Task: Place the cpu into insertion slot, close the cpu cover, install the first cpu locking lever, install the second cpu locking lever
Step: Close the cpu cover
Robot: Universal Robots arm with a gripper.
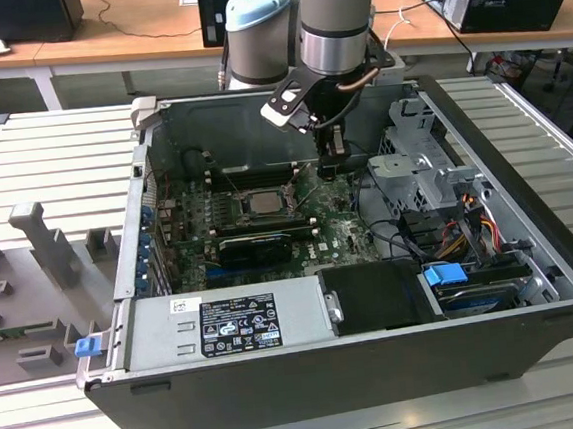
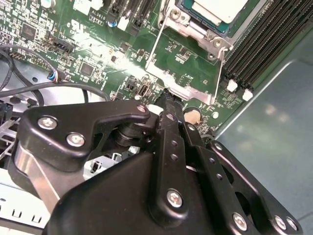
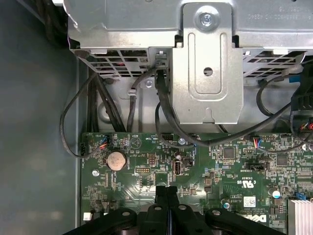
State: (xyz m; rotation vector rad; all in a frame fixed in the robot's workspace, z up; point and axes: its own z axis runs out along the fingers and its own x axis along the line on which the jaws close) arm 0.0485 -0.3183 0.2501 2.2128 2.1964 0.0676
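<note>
The cpu [image 2: 217,9] sits in slot [image 1: 244,206]; cover [image 2: 188,89] lies open beside it. Gripper [image 2: 166,95] is closed, empty, tip near cover edge. Risk: tip slips off the thin plate, gouging board [image 2: 98,49] or jolting cpu.

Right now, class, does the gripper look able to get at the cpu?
Probably yes: the gripper hangs close over the board near the cpu, whose pale top faces up, and only low wire levers lie between them.

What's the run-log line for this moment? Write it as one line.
gripper shut, empty | low over motherboard | at exterior view's right of cpu | cpu on board, apart from gripper
</note>
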